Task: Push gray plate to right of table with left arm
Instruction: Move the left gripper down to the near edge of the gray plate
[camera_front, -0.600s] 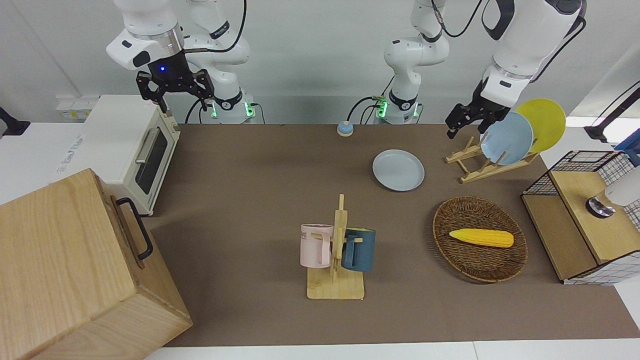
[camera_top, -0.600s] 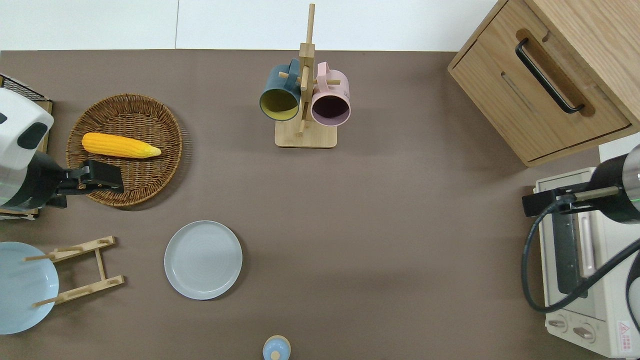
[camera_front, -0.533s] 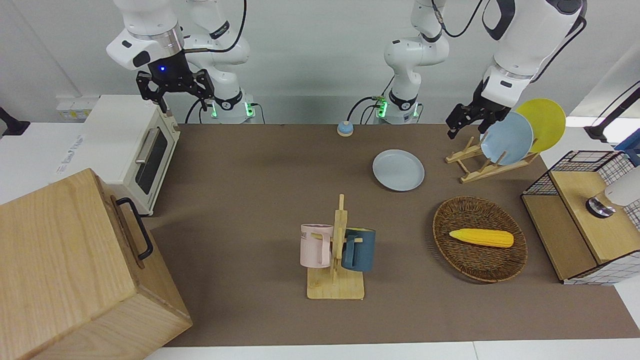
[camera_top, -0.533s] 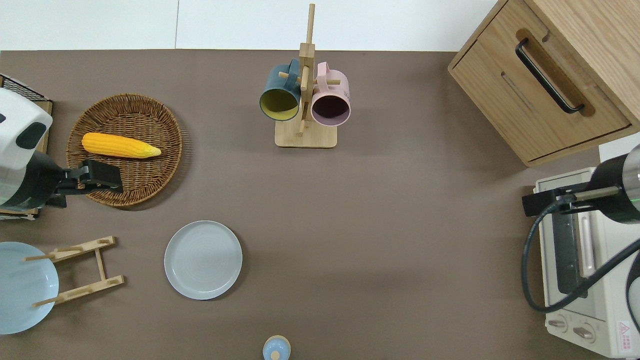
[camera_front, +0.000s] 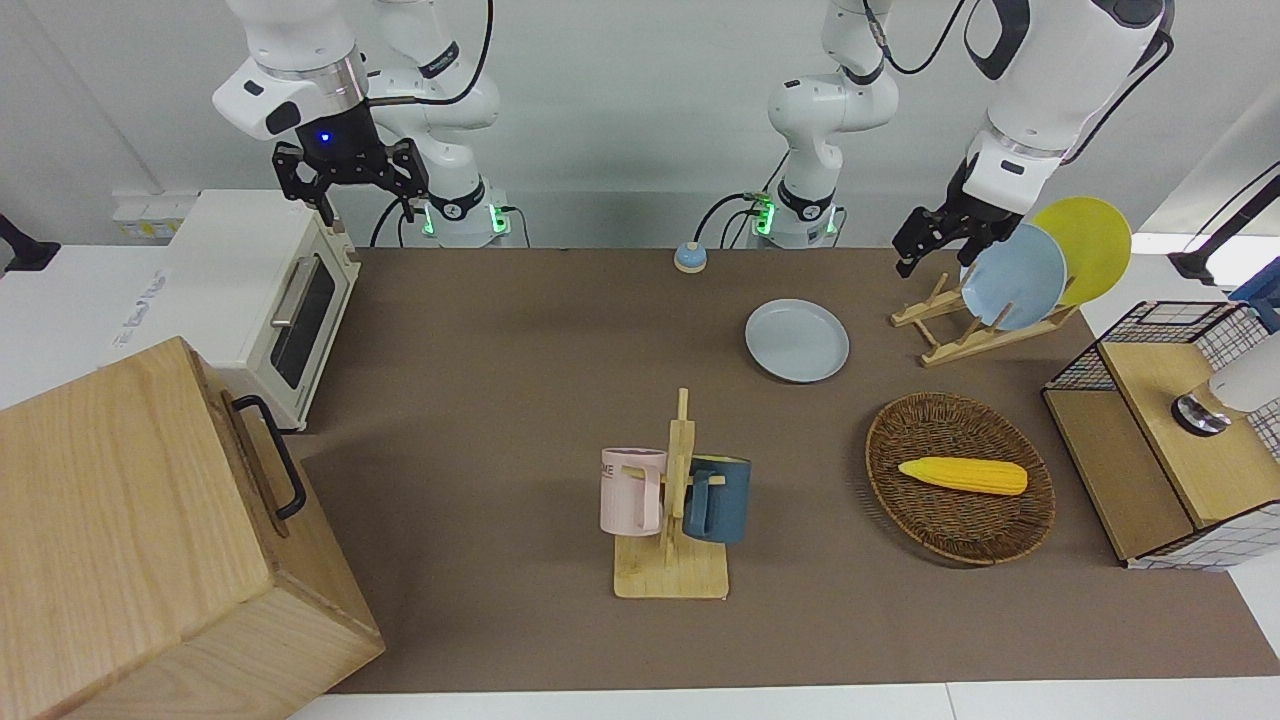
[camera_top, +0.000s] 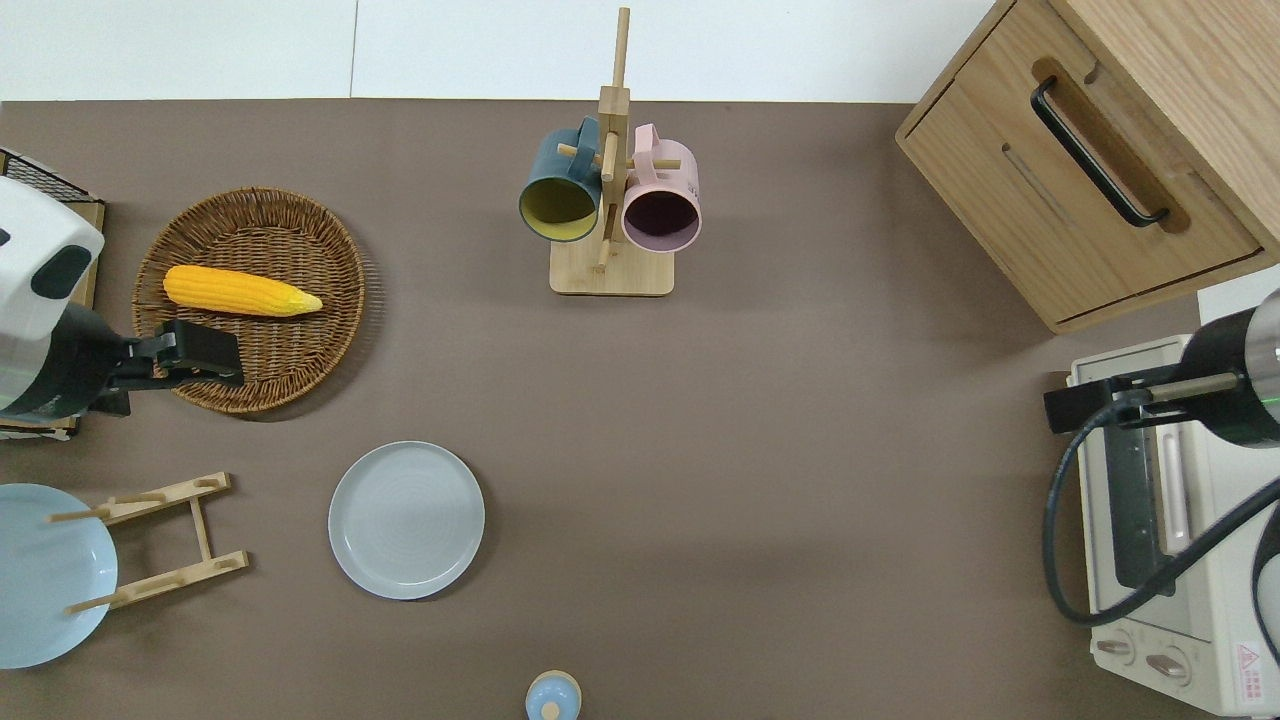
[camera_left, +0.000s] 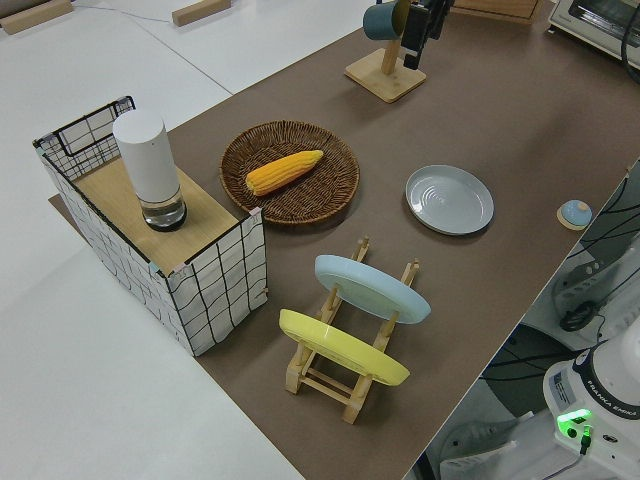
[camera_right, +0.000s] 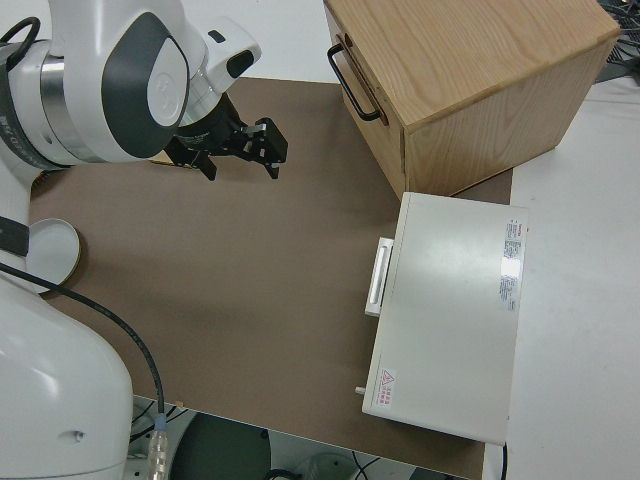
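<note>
The gray plate (camera_front: 797, 340) (camera_top: 406, 520) (camera_left: 449, 199) lies flat on the brown table (camera_top: 750, 450), toward the left arm's end and in the half nearer the robots. My left gripper (camera_top: 205, 352) (camera_front: 915, 245) (camera_right: 240, 155) is up in the air over the robot-side rim of the wicker basket (camera_top: 250, 300). It is well apart from the plate, and its fingers are open and hold nothing. The right gripper (camera_front: 345, 190) is parked.
A corn cob (camera_top: 240, 290) lies in the basket. A wooden dish rack (camera_top: 191, 494) with a blue plate (camera_front: 1015, 275) and a yellow plate (camera_front: 1090, 245) stands beside the gray plate. Also here: mug tree (camera_top: 610, 200), wooden cabinet (camera_top: 1100, 150), toaster oven (camera_top: 1160, 520), wire crate (camera_front: 1170, 430), small blue knob (camera_top: 552, 697).
The left gripper has stayed over the basket's rim. The gray plate and the right arm have not moved.
</note>
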